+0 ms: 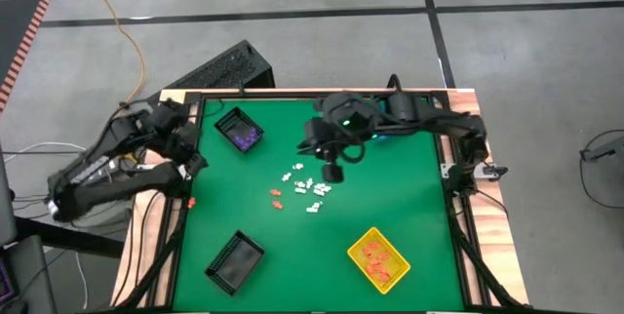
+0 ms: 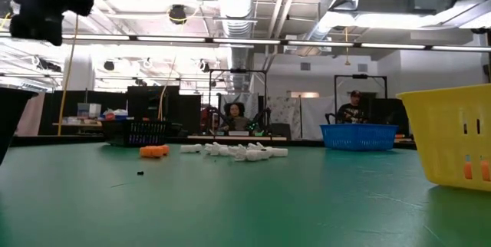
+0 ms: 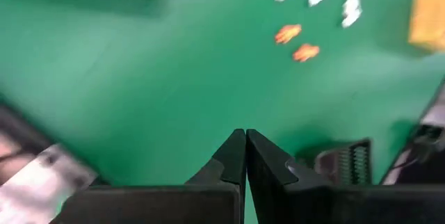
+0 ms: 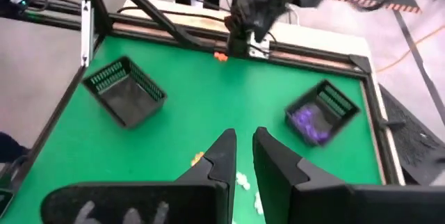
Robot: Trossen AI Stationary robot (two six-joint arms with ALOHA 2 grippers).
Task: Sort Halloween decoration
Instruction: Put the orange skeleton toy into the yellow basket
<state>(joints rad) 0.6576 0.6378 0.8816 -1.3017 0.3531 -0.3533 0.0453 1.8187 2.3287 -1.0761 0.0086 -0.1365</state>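
At the far left edge of the green counter (image 1: 409, 197), the left gripper (image 1: 192, 171) sits with its fingers (image 3: 236, 156) pressed together and nothing visible between them. An orange piece (image 1: 190, 201) lies right at the counter's edge beside it; if the arm swings out carelessly, it could knock that piece off onto the frame, out of reach.

Nearby, the black bin with purple pieces (image 1: 239, 130) stands at the rear left and an empty black bin (image 1: 235, 258) at the front left. Either is light enough, probably, to slide if an arm brushes it.

In the middle lie the unsorted Halloween decoration pieces (image 1: 305, 188): a loose white cluster with two orange ones (image 1: 276, 197) just to its left. They lie close together, so a descent onto one could scatter its neighbours or catch two at once, putting a wrong colour in a bin.

The right gripper (image 1: 331, 171) hovers above the white cluster, its fingers (image 4: 217, 156) a narrow gap apart, with nothing seen held. That gap may be too tight to straddle a piece, so it could push it aside instead.

The yellow bin (image 1: 378, 258), holding orange pieces, sits at the front right.
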